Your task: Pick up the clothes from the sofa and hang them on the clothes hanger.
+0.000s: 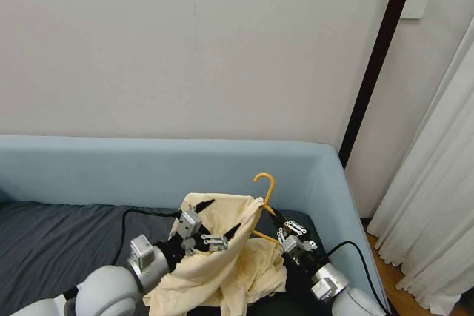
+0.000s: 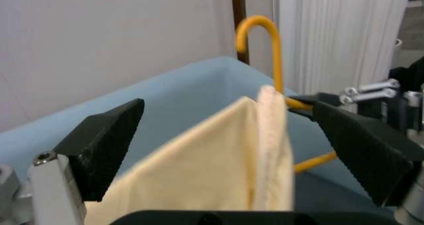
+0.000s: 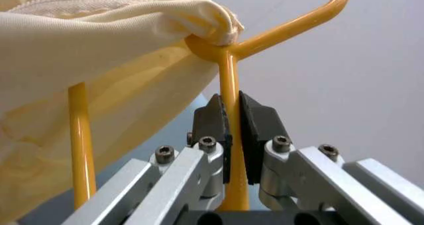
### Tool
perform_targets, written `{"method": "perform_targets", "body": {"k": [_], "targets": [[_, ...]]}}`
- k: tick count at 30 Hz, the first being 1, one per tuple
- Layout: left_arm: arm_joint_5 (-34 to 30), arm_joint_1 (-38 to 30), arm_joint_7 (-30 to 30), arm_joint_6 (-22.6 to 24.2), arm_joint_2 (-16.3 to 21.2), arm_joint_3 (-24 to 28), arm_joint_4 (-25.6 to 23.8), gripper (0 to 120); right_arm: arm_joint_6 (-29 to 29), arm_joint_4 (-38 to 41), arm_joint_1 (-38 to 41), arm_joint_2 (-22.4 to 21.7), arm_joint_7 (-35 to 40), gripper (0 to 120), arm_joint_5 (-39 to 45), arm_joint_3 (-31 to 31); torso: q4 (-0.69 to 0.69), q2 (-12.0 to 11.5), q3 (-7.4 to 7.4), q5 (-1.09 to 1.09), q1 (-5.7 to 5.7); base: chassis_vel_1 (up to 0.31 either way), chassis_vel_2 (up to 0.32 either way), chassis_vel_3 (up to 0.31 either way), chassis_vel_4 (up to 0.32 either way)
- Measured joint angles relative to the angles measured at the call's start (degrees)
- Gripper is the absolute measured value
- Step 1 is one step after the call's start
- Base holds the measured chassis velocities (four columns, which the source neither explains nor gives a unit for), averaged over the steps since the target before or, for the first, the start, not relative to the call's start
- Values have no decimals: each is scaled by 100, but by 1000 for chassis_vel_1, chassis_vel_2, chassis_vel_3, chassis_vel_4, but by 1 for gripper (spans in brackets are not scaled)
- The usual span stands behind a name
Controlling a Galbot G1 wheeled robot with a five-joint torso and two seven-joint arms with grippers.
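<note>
A cream-yellow garment (image 1: 222, 264) is draped over an orange hanger (image 1: 264, 183) above the sofa's right end. My right gripper (image 1: 295, 229) is shut on the hanger's upper sloping arm; in the right wrist view its pads (image 3: 255, 125) pinch the orange rod (image 3: 229, 81) just below the cloth (image 3: 86, 31). My left gripper (image 1: 218, 217) is open at the garment's upper edge. In the left wrist view its black fingers (image 2: 106, 140) stand wide apart on either side of a fold of cloth (image 2: 205, 165), with the hanger's hook (image 2: 261, 31) behind.
The light blue sofa backrest (image 1: 148, 172) and right armrest (image 1: 326, 183) wall in the dark grey seat (image 1: 52, 242). A dark brown rack post (image 1: 374, 64) rises right of the sofa, and white curtains (image 1: 437, 205) hang beyond it.
</note>
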Motion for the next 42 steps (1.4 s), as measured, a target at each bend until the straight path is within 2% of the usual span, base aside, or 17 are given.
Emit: {"method": "perform_targets", "body": {"k": [5,12,17,23,26,31,39,42], "targets": [[-221,-306,264,-56,169,8,232,100,449,-222,100,151,132,5,-694,77,-1,-1,1,0,0,0,0,0,0],[-204,-467,766,-95,529,52,512,100,635,-304,272,243,140,5,-965,2,1,-1,1,-1,0,0,0,0,0],[-238,-478,1987,-348,957,-43,804,100,680,-410,447,336,140,5,-987,-248,1,-1,1,-1,0,0,0,0,0],[-282,-461,2496,-449,1084,-178,981,100,714,-452,605,411,138,5,-1003,-457,1,-1,0,-2,0,0,0,0,0],[-304,-509,2987,-460,1154,-225,1209,100,750,-453,646,420,139,5,-1059,-514,1,-1,0,0,0,0,0,0,0],[-315,-530,3185,-461,1062,-213,1441,98,860,-461,660,424,164,5,-1204,-507,1,-1,0,-1,0,0,0,0,0],[-333,-562,3179,-349,877,-60,1600,94,970,-419,740,345,191,5,-1308,-581,1,-1,0,0,0,0,0,0,0],[-334,-583,3096,-371,846,20,1663,83,1006,-403,771,281,197,5,-1327,-642,0,-1,0,-1,0,0,0,0,0]]}}
